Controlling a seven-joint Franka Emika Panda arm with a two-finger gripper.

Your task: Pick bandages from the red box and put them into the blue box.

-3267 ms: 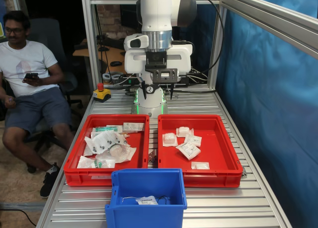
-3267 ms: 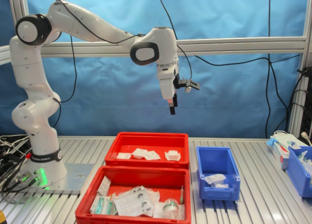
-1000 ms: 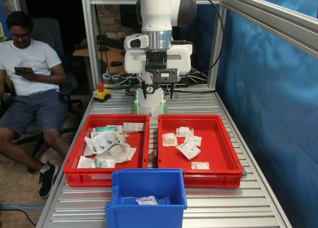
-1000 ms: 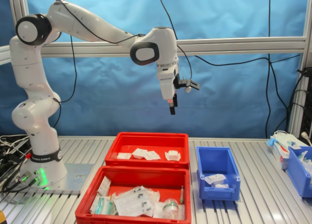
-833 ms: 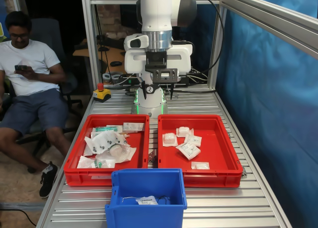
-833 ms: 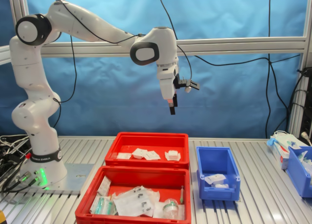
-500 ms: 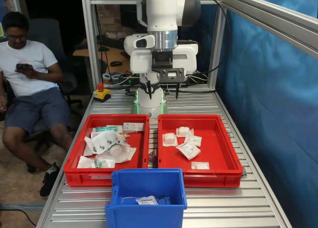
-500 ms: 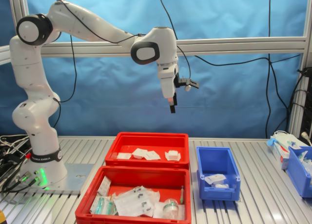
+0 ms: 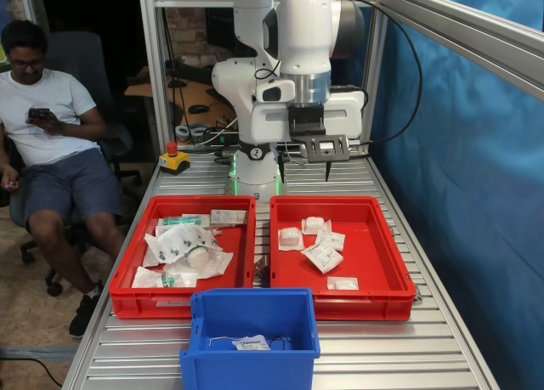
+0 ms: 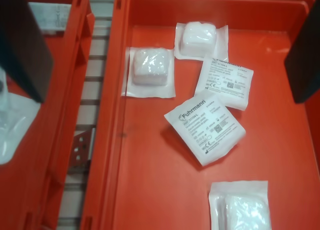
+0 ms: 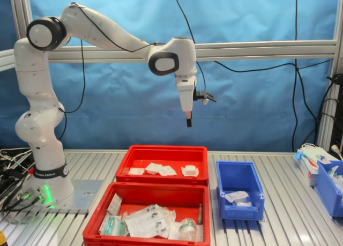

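The red box (image 9: pixel 375 262) holds several white bandage packets (image 9: pixel 322 256) and sits on the first exterior view's right; in the second exterior view it is the far tray (image 11: pixel 161 148). My gripper (image 9: pixel 306 167) hangs high above its far end, open and empty. It also shows in the second exterior view (image 11: pixel 188 120). In the wrist view the fingers (image 10: pixel 22 39) stand wide apart over the red box (image 10: pixel 150 190), with the bandages (image 10: pixel 205 128) below. The blue box (image 9: pixel 251 298) stands at the table's front with a white packet (image 9: pixel 252 342) inside, and it also shows in the second exterior view (image 11: pixel 241 208).
A second red tray (image 9: pixel 170 303) with crumpled clear wrappers (image 9: pixel 183 241) lies beside the red box. A red stop button (image 9: pixel 173 158) sits near the arm's base. A seated person (image 9: pixel 42 127) is off the table. Another blue bin (image 11: pixel 328 186) stands at the second exterior view's right.
The arm has swung to the first exterior view's right, so the gripper now hangs over the tray with the bandages. The gripper stays open. The seated person has shifted.
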